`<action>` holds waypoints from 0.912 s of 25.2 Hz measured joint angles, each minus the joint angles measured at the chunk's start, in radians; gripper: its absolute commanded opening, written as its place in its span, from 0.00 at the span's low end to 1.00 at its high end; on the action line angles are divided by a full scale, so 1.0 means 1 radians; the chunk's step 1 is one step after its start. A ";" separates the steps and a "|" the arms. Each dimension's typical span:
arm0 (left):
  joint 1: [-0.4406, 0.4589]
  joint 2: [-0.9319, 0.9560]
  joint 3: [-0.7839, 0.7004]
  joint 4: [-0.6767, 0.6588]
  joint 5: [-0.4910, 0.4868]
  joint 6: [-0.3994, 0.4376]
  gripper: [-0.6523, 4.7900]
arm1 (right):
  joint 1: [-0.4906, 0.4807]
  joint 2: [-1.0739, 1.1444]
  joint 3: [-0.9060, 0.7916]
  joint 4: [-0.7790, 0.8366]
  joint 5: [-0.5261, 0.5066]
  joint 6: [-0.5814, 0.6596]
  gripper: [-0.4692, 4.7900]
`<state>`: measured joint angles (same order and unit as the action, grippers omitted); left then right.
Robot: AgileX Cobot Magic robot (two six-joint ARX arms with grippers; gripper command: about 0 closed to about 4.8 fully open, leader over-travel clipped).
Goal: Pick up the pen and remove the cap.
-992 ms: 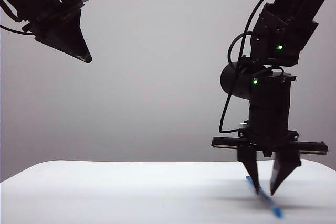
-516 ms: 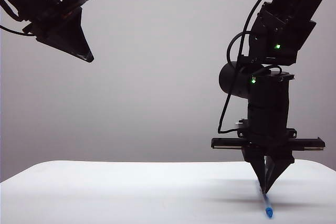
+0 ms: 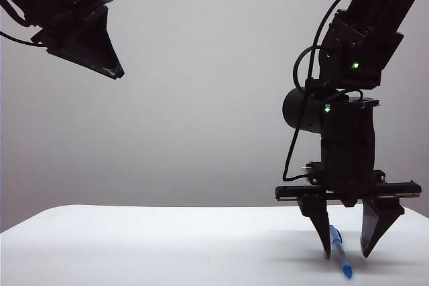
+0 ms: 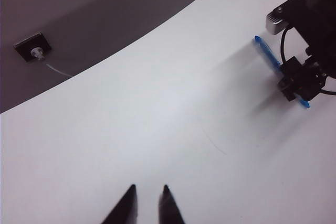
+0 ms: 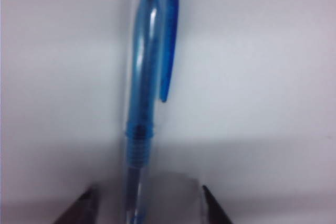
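Note:
The pen (image 3: 340, 251) is slim and translucent blue, and it lies on the white table (image 3: 167, 246) at the right. My right gripper (image 3: 347, 256) points down over it, open, one finger on each side, tips near the table. In the right wrist view the pen (image 5: 139, 145) runs between the fingers of the right gripper (image 5: 148, 187) without being pinched. The cap (image 5: 147, 51) with its blue clip sits on the pen's far end. My left gripper (image 3: 118, 74) hangs high at the upper left, far from the pen. Seen from the left wrist, the left gripper (image 4: 148, 187) holds nothing, its tips a narrow gap apart.
In the left wrist view the table's far edge (image 4: 131, 45) runs diagonally, with dark floor beyond it. A small black plate (image 4: 32, 47) with a thin white cable lies on that floor. The right arm (image 3: 348, 98) stands tall above the pen.
My right gripper was shut at the pen half a second ago and now stands open around it. The pen lies on the table at a slightly different angle. The left gripper stays high.

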<state>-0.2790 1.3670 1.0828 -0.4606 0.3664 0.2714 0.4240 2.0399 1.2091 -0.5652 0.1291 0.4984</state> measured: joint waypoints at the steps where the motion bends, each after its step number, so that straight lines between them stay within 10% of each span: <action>1: 0.000 0.000 0.000 0.000 0.002 0.000 0.23 | 0.000 0.002 0.001 0.001 -0.002 0.000 0.46; 3: 0.000 0.000 0.000 0.000 0.006 0.000 0.23 | 0.001 0.008 0.006 -0.006 0.002 -0.001 0.44; 6: 0.000 0.000 0.000 -0.001 0.009 -0.014 0.23 | 0.000 0.020 0.015 -0.009 -0.039 0.002 0.09; 23: 0.000 0.000 0.000 0.096 0.016 -0.061 0.30 | 0.002 -0.176 0.044 0.002 -0.114 -0.191 0.09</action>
<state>-0.2790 1.3670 1.0828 -0.3649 0.3820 0.2100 0.4263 1.8641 1.2533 -0.5632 0.0151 0.3073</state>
